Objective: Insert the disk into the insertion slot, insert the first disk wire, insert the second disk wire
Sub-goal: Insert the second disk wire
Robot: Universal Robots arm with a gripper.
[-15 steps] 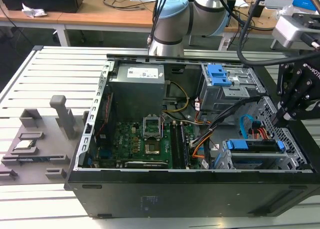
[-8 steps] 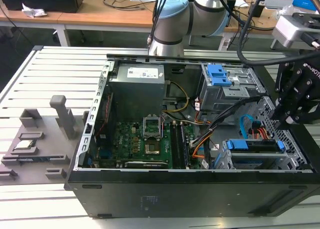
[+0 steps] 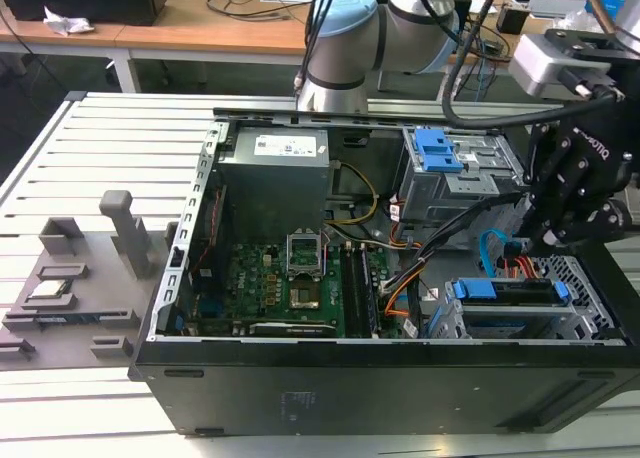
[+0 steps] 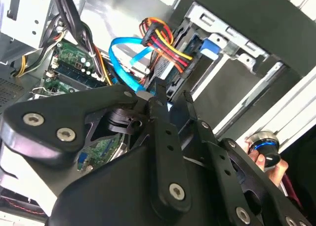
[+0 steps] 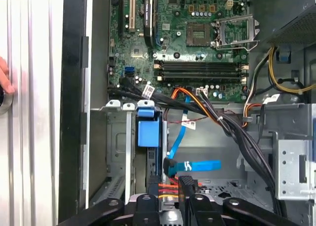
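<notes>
The disk (image 3: 505,291) in its blue caddy (image 5: 148,132) sits inside the insertion slot (image 3: 585,278), the perforated silver cage at the case's front corner. My gripper (image 3: 542,242) hangs over the disk's rear end. In both wrist views its fingers (image 5: 185,184) stand close together above the first disk wire (image 5: 168,186), the orange, red and black bundle (image 4: 165,46) at the disk's connector edge. The second disk wire (image 4: 121,63), a blue cable, loops beside it. Its plug end (image 5: 170,166) lies at the same edge; whether it is seated I cannot tell.
The open case holds a green motherboard (image 3: 290,278), a grey power supply (image 3: 275,178) and an upper bay with a blue latch (image 3: 440,153). Black cables (image 5: 232,127) cross near the cage. Grey fixtures (image 3: 60,278) stand on the slatted table. A person's hand (image 4: 269,159) rests outside the case.
</notes>
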